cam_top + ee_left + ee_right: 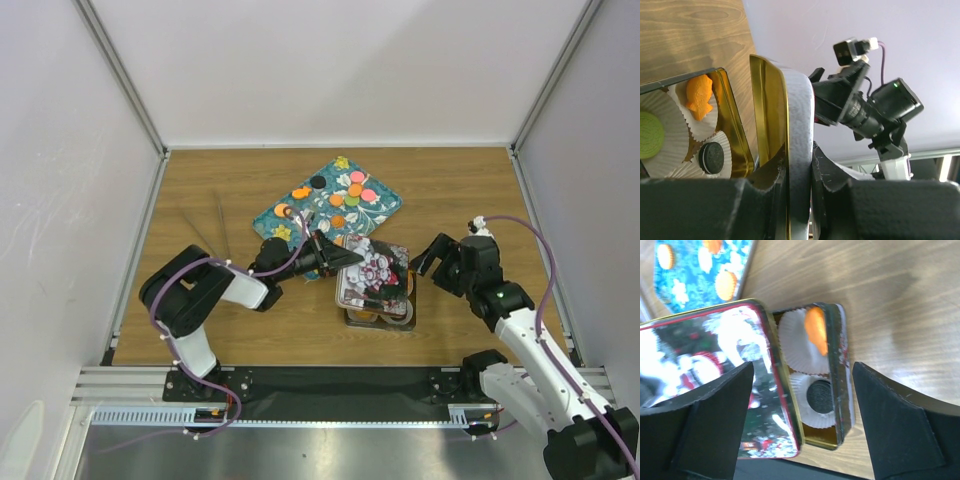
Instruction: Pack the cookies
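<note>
The left gripper [799,175] is clenched on the rim of the tin lid [767,110], one finger on the gold inside and one on the pale outside. Its arm is folded low and reaches right across the table [200,190], wrist rolled sideways. The lid hangs partly over the open tin [380,318]. The right gripper [432,262] hovers just right of the tin, released, jaws spread wide and holding nothing, its arm bent up from the base. The right wrist view shows the lid's printed top and the uncovered strip of the tin. In that strip are white paper cups [797,337] with an orange cookie and a black one. The left wrist view adds a green one and the right arm beyond the lid. More cookies [350,195] lie on the teal floral tray [385,205] behind the tin, which the lid partly hides from above.
</note>
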Robot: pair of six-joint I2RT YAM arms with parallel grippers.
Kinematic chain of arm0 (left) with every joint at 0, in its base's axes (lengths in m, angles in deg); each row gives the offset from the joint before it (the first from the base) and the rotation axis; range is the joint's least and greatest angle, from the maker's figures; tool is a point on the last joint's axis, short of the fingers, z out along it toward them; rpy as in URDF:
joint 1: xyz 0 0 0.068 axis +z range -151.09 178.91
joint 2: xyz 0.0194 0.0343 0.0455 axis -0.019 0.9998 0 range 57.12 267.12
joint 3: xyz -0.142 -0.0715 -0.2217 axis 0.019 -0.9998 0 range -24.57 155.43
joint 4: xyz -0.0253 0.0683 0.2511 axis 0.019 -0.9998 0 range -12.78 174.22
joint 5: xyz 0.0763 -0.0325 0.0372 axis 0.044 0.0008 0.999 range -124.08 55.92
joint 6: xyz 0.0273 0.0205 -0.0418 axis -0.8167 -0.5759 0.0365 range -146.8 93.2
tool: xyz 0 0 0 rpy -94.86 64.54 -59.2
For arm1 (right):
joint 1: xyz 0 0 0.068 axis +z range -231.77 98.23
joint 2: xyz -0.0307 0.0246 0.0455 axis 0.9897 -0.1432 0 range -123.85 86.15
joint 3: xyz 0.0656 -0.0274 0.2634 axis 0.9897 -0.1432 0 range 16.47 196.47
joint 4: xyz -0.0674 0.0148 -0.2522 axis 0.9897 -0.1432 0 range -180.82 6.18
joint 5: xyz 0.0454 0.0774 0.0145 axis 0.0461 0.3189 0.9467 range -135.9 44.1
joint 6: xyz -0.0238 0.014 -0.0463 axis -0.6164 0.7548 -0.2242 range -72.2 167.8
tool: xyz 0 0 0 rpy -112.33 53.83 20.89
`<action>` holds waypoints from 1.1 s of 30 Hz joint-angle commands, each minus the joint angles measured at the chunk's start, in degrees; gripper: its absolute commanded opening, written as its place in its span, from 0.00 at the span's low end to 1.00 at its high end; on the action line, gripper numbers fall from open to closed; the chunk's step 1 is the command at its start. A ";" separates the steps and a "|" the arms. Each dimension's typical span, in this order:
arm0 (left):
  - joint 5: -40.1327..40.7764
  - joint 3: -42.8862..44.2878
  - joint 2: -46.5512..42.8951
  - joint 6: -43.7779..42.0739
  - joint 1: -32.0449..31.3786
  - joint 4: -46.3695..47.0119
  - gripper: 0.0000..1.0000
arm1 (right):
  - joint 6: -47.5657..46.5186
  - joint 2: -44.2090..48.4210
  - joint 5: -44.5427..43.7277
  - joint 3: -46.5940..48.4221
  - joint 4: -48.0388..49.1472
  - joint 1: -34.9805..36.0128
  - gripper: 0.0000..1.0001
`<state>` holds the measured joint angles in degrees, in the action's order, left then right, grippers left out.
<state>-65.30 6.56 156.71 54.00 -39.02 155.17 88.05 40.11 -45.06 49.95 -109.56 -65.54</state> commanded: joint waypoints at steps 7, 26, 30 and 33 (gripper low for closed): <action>3.01 4.90 4.64 3.58 -2.32 6.65 0.24 | -1.75 2.45 7.67 -3.76 8.50 -0.50 0.97; 4.59 7.62 10.27 6.13 -5.22 9.02 0.31 | -0.26 1.13 11.64 -10.97 16.68 -1.64 1.00; 4.77 7.62 10.98 7.53 -5.31 10.25 0.30 | -0.35 0.60 11.81 -11.50 17.39 -1.81 1.00; 5.03 7.45 10.10 6.66 -5.31 8.68 0.31 | -0.26 0.08 11.64 -11.59 17.83 -1.90 1.00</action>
<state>-61.19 12.42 167.42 60.16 -43.72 156.42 87.48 40.59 -33.87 38.41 -94.96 -67.07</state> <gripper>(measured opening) 0.303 0.994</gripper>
